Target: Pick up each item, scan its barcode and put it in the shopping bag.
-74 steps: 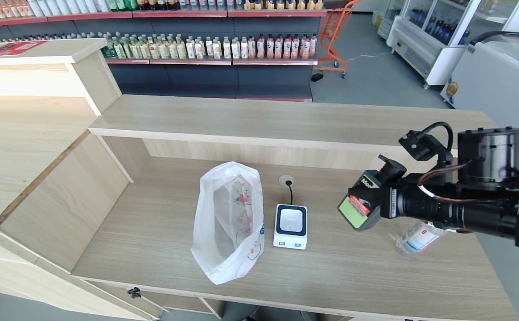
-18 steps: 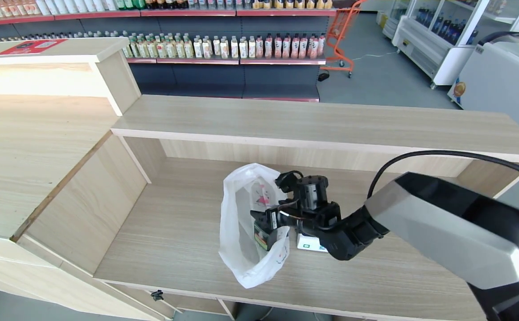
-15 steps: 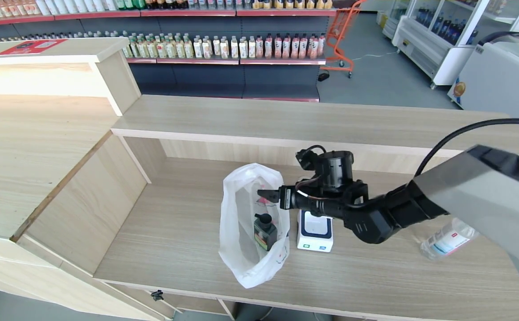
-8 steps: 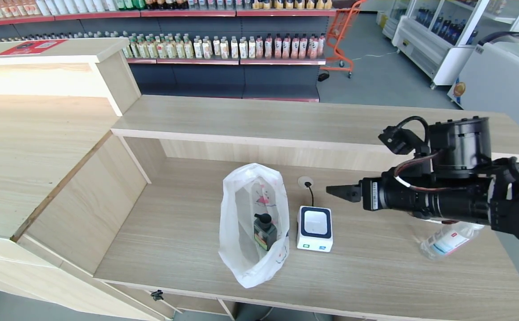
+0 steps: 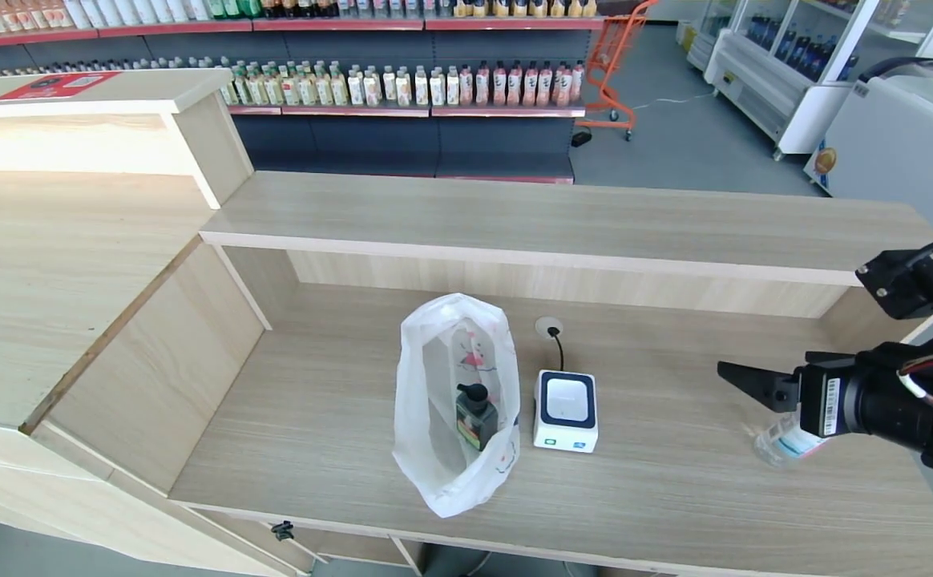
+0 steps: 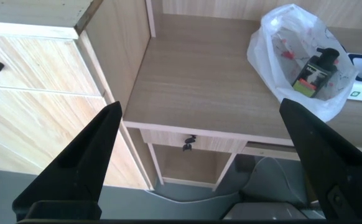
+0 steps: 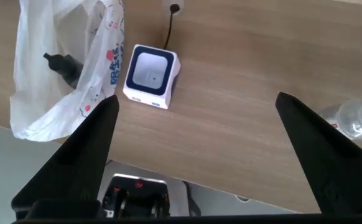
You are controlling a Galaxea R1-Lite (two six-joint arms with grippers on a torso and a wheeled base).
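The white plastic shopping bag [image 5: 446, 449] stands open in the middle of the wooden counter [image 5: 659, 497]. A black pump bottle [image 5: 476, 415] stands upright inside it, also seen as the black pump bottle [image 6: 311, 68] in the bag [image 6: 274, 43]. The white and blue barcode scanner [image 5: 567, 409] sits just right of the bag. A clear plastic bottle [image 5: 779, 443] stands upright at the right, partly hidden by my right gripper [image 5: 743, 375], which hovers open and empty above it. My left gripper [image 6: 196, 107] is open, off the counter's front left corner.
A raised shelf [image 5: 563, 216] runs along the back of the counter and a side wall [image 5: 154, 377] closes its left. The scanner's cable [image 5: 556, 346] goes into a hole behind it. A drawer handle [image 6: 187, 144] sits under the counter's front edge.
My right gripper carried the black pump bottle into the bag, let it go and drew back to the right, empty. The head camera shifted after the earliest frame.
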